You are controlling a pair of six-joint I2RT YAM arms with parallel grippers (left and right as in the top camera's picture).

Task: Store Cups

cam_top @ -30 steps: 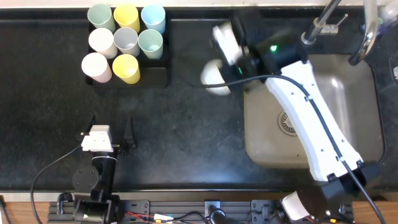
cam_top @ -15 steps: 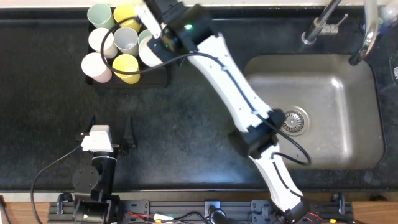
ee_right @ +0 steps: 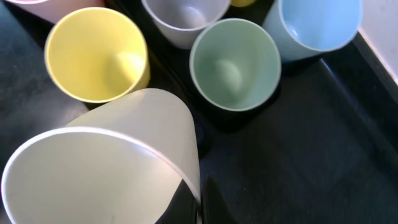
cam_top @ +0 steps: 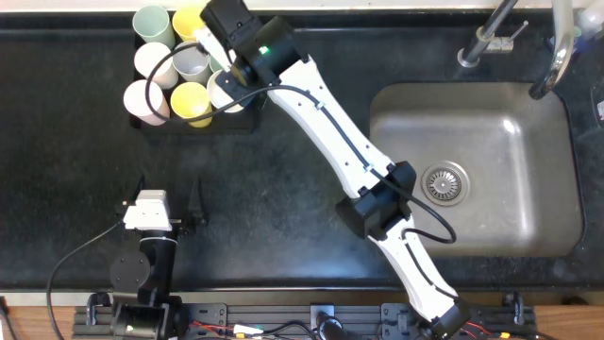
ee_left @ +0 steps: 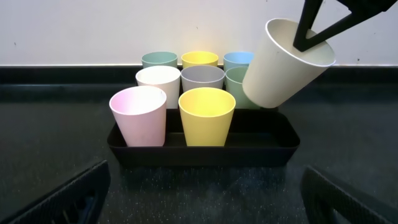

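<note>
Top view looks straight down on counter (cam_top: pixel 75 142) and sink (cam_top: pixel 510 217), far off. Left wrist view sits low, faces tray (ee_left: pixel 199 154) side-on. Right wrist view looks down, very close. All share tray and white cup (ee_left: pixel 283 65).

A kitchen: a steel sink (cam_top: pixel 514 142) with a round drain (cam_top: pixel 444 182) is sunk into a black speckled desk (cam_top: pixel 283 217), and a faucet (cam_top: pixel 486 36) stands at its far rim. A tray (ee_left: pixel 205 154) of cups (ee_left: pixel 206 115) (pastel, upright) sits by the white wall (ee_left: pixel 93 28). Robot arms (cam_top: pixel 321 123) stand along the desk's near edge, with cables (cam_top: pixel 226 329) beside their bases.
</note>
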